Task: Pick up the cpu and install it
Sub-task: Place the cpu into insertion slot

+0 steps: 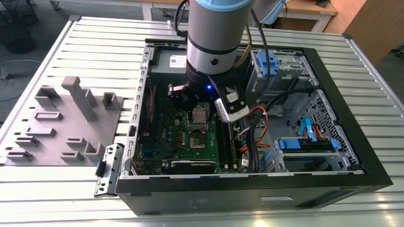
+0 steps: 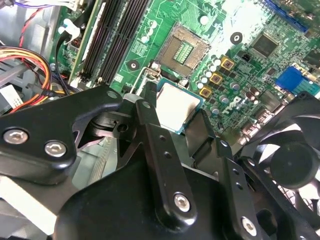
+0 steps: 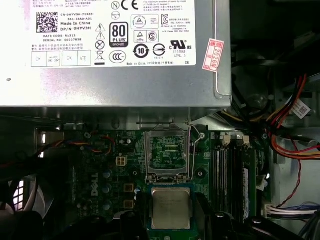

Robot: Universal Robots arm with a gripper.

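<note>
The cpu (image 3: 170, 207), a flat square chip with a silvery top and a thin pale edge, is held between my gripper's (image 3: 170, 216) two black fingers (image 2: 150, 117). The gripper is shut on it from two opposite sides. It hangs level a little above the green motherboard (image 2: 240, 85), just beside the empty socket (image 3: 167, 152). That socket (image 2: 184, 50) stands with its metal frame lifted and its pin field bare. In the exterior view the gripper (image 1: 198, 109) is low inside the open computer case (image 1: 328, 109), with the cpu (image 1: 200, 115) at its tip.
The grey power supply (image 3: 115, 50) sits just beyond the socket. Black memory slots (image 2: 112, 40) run along one side, with a cable bundle (image 2: 25, 65) past them. A black fan (image 2: 290, 160) lies on the other side. A grey fixture plate (image 1: 63, 123) lies outside the case, at the exterior view's left.
</note>
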